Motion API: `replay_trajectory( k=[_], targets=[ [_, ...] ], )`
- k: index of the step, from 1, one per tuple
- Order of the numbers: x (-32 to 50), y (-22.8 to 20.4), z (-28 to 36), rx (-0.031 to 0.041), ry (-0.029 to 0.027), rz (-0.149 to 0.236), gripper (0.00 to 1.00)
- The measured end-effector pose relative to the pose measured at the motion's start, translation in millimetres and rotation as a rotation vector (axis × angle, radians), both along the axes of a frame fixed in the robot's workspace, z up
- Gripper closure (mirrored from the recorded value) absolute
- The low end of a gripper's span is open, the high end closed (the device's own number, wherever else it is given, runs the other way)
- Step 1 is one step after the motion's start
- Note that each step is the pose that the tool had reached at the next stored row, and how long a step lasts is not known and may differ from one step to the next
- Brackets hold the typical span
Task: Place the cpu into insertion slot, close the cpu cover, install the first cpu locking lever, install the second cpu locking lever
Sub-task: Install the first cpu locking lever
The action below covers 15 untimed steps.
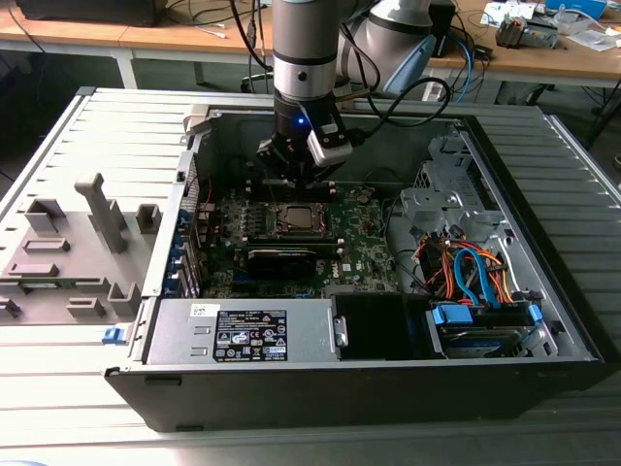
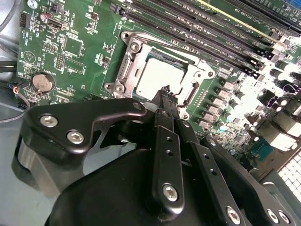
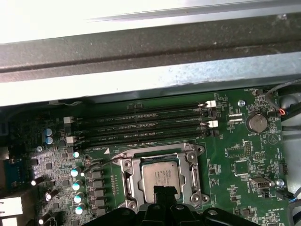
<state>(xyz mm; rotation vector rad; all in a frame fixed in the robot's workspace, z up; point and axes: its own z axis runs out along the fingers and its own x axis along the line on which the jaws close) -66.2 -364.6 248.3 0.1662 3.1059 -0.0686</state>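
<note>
The cpu (image 2: pixel 157 75) lies flat in the insertion slot (image 1: pixel 294 217) on the green motherboard, its silver-grey top (image 3: pixel 160 176) showing through the square opening. The cpu cover (image 2: pixel 128 66) lies down over it as a silver frame (image 3: pixel 129 181). My gripper (image 2: pixel 165 92) hangs just above the socket's near edge, black fingers pressed together, shut with nothing visible between them. In the exterior view the gripper (image 1: pixel 291 184) stands inside the open computer case, right over the socket. A thin wire lever (image 3: pixel 106 160) sticks out from the socket's side toward the capacitors.
Several long memory slots (image 3: pixel 141 122) run beside the socket. A coin battery (image 3: pixel 257 123) sits near the board's corner. A black card (image 1: pixel 281 257) lies in front of the socket, the power supply (image 1: pixel 243 330) at the case front, and coloured cables (image 1: pixel 475 272) on the exterior view's right.
</note>
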Motion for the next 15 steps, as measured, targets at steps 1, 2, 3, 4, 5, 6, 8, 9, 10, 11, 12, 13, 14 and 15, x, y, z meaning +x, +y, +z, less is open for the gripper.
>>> replay_trajectory(
  k=[1, 2, 3, 4, 5, 6, 8, 9, 10, 11, 12, 13, 14, 15],
  targets=[
    [0.0, 0.0, 0.0, 0.0, 0.0, 0.002, 0.89],
    [0.0, 0.0, 0.0, 0.0, 0.0, 0.004, 0.89],
    [0.0, 0.0, 0.0, 0.0001, 0.0, 0.006, 0.89],
    [0.0, 0.0, 0.0, 0.0001, 0.0, 0.007, 0.89],
    [0.0, 0.0, 0.0, 0.0002, 0.0, 0.01, 0.89],
    [0.0, 0.0, 0.0, 0.0004, 0.0, 0.014, 0.89],
    [0.0, 0.0, 0.0, 0.0005, 0.0, 0.019, 0.89],
    [0.0, 0.0, 0.0, 0.0005, 0.0, 0.021, 0.89],
    [0.0, 0.0, 0.0, 0.0006, 0.0, 0.023, 0.89],
    [0.0, 0.0, 0.0, 0.0005, 0.0, 0.024, 0.89],
    [0.0, 0.0, 0.0, 0.0006, 0.0, 0.025, 0.89],
    [0.0, 0.0, 0.0, 0.0007, 0.0, 0.026, 0.89],
    [0.0, 0.0, 0.0, 0.0006, 0.0, 0.028, 0.89],
    [0.0, 0.0, 0.0, 0.0006, 0.0, 0.03, 0.89]
  ],
)
